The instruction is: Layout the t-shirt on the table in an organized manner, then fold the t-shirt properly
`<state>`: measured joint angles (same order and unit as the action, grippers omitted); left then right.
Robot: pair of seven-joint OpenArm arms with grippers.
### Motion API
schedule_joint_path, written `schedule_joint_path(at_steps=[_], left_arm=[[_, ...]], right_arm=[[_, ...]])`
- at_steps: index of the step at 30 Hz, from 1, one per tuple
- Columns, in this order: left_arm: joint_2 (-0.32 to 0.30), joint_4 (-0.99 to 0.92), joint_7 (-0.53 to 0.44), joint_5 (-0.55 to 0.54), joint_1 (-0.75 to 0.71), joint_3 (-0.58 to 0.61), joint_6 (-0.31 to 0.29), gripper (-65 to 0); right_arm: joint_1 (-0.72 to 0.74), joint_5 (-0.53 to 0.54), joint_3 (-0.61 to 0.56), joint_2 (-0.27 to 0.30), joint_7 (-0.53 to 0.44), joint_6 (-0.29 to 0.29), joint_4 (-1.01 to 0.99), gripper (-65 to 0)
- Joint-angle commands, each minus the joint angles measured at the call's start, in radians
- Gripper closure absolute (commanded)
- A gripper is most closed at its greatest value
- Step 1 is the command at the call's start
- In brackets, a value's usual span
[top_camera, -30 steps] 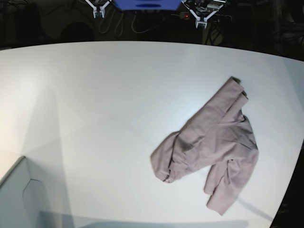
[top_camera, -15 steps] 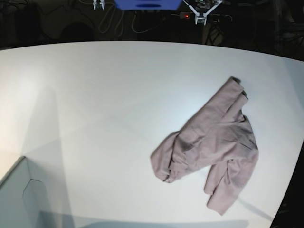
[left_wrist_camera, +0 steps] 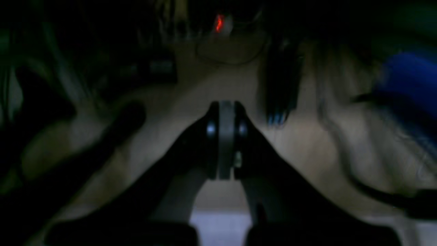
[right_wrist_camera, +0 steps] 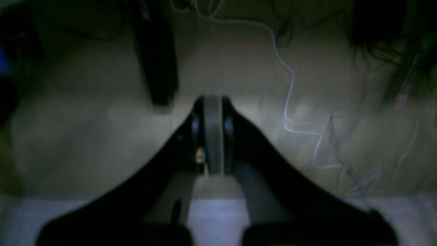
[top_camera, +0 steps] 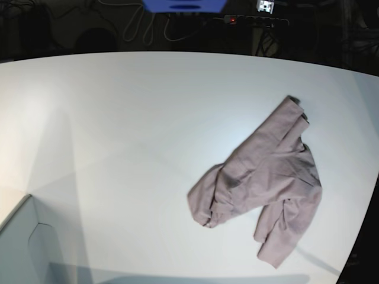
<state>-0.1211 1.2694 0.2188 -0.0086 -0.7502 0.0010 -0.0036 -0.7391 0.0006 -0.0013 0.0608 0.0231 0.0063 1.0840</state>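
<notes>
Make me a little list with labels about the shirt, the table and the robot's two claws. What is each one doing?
shirt: the t-shirt lies crumpled and bunched, not spread flat, not folded
shirt place: toward the base view's right side, on the table
table: white, big, curved far edge
left claw: left gripper shut, empty, not over the shirt
right claw: right gripper shut, empty, not over the shirt
touching shirt: nothing
corner: pale grey box at the base view's bottom left

A robotics lab: a broad white table (top_camera: 118,118) under a spotlight, with loose cables (right_wrist_camera: 290,89) on the dark floor behind.
</notes>
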Motion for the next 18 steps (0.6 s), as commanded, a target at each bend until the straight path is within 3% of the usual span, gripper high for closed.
schedule_joint_path(at_steps=[1,7,13,15,18], left_arm=[[-0.007,0.080,-0.002,0.000,-0.050,0.000,0.006,0.0],[-0.028,0.424,0.000,0.000,-0.165,-0.002,0.006,0.0],[-0.018,0.591,-0.002,-0.023,-0.127,-0.042,0.006,-1.8],[0.004,0.629,0.000,-0.089,-0.096,-0.078,0.006,-7.8],[0.004,0.642,0.000,-0.190,-0.039,-0.135,0.006,-25.2]], right_arm=[[-0.063,0.000,0.002,0.023,-0.013,0.005,0.080,0.0],[-0.239,0.000,0.005,0.053,0.005,0.005,0.491,0.0],[-0.265,0.000,0.004,0.072,0.151,0.007,0.769,0.0],[-0.264,0.000,-0.003,0.072,0.185,0.007,0.838,0.0],[-0.264,0.000,-0.006,0.072,0.211,0.013,0.925,0.0]])
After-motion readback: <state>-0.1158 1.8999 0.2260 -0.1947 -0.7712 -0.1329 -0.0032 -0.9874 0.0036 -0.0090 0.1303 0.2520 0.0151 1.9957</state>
